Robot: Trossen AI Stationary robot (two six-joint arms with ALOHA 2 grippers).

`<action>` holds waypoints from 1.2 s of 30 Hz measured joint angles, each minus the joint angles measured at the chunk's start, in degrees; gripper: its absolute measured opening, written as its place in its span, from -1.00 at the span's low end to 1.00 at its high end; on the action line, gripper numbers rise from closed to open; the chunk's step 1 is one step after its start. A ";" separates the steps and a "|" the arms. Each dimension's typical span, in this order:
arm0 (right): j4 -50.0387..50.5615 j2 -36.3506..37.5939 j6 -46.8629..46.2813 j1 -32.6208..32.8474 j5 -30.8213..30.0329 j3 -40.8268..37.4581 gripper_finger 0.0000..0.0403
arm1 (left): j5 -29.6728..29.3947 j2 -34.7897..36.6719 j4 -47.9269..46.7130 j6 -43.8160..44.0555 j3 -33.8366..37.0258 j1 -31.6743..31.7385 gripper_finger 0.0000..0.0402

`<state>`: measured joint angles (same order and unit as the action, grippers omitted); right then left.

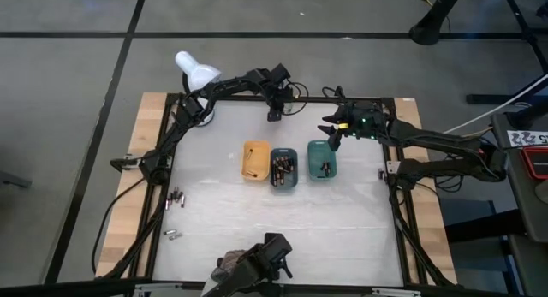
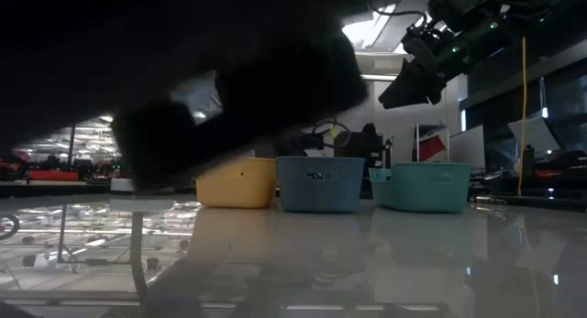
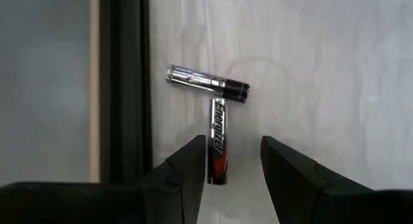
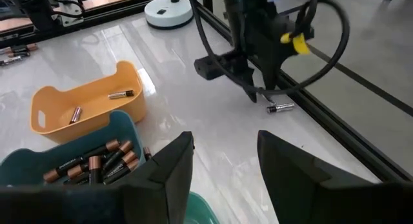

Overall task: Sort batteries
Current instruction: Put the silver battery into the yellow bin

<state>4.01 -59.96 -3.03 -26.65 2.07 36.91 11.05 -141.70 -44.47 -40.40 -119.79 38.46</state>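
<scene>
the left hand (image 3: 232, 169) hangs low over the far edge of the white surface (image 1: 257, 211), beside the black frame rail (image 3: 122, 88), with its two fingers apart and nothing clamped. a black and red battery (image 3: 217, 141) lies on the surface with one end reaching into the gap between those fingers; whether they touch it cannot be told. a second, silvery battery (image 3: 208, 83) lies crosswise at its other end, the two forming a t shape, touching or very nearly so

the right hand (image 1: 336, 131) hovers in the air above the far end of the green tray (image 1: 322, 159), its fingers apart and empty. three small trays stand side by side in the middle of the surface: the orange tray (image 4: 87, 101) holds two batteries, the dark teal tray (image 1: 283, 169) between the others holds a heap of black and copper batteries (image 4: 93, 162), and the green one holds at least one dark battery

more loose batteries (image 1: 177, 196) lie in a small cluster near the left edge of the surface, and another few (image 1: 172, 234) lie a little nearer the front edge. a white round lamp base (image 4: 168, 11) stands at the far left corner
</scene>
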 joint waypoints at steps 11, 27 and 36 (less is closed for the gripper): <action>-0.09 -0.02 -0.13 0.00 0.02 0.00 -0.14 | 0.39 -0.60 -0.42 2.03 -0.07 0.29 -0.62; 0.04 -0.02 0.05 0.00 0.04 0.00 -0.14 | -3.28 5.65 -5.99 2.93 0.20 0.04 -0.90; 0.48 -0.02 0.48 0.00 0.04 0.00 -0.14 | 0.79 15.85 -23.29 7.65 0.61 -3.73 -0.87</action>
<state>4.49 -59.99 -2.55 -26.65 2.11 36.91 11.85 -125.85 -67.76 -32.75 -119.18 34.73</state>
